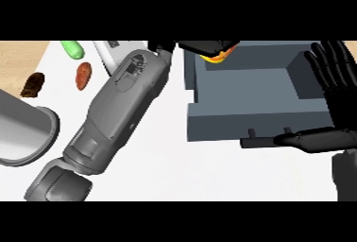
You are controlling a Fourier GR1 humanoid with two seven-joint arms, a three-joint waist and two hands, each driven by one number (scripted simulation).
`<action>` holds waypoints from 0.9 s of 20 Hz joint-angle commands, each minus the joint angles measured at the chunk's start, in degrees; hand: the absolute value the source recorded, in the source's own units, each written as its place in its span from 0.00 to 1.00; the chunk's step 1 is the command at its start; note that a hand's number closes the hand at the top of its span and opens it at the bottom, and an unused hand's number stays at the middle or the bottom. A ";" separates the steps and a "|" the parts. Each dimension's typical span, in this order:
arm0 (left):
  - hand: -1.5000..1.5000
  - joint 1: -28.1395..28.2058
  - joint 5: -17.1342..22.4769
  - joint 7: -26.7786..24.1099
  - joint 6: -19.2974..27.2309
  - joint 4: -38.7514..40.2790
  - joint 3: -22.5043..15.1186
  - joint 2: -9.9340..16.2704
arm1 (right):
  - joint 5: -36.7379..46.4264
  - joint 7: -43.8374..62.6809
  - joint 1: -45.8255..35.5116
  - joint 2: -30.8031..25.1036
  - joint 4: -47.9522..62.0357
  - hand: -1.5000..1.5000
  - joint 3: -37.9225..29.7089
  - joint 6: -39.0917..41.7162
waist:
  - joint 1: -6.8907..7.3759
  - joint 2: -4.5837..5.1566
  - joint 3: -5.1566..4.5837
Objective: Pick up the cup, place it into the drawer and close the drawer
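White counter (160, 170) with open grey drawer (254, 118), grey cylinder (24, 137), green (71, 48) and brown items (83, 74).

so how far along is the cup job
Done: the cup is picked up, in the left hand. In hand: it hangs over the far end of the open drawer. Left: release it inside, then close the drawer; the open right hand is at its front handle.

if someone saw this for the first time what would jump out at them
The long grey left forearm cuts diagonally across the white counter, its black left hand holding an orange and yellow cup over the far corner of the open grey drawer. At the right edge, the black right hand stands open beside the drawer, thumb by its front handle. A big grey cylinder sits at the left edge.
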 commanded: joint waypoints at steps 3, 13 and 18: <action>1.00 -4.93 2.11 0.89 3.69 12.20 -4.24 -0.03 | -1.68 -0.11 -0.28 -1.44 -0.14 0.00 -0.21 2.52 | -2.14 0.68 0.02; 1.00 -7.01 5.14 7.14 0.12 19.99 -14.17 -0.04 | -1.52 -1.60 -2.44 -0.28 0.64 0.00 2.45 3.70 | -8.23 2.13 0.15; 0.00 -4.10 6.73 5.36 -0.54 19.38 -17.71 -0.04 | -1.88 -1.70 -3.76 0.67 1.06 0.00 3.12 3.48 | -9.91 2.50 0.12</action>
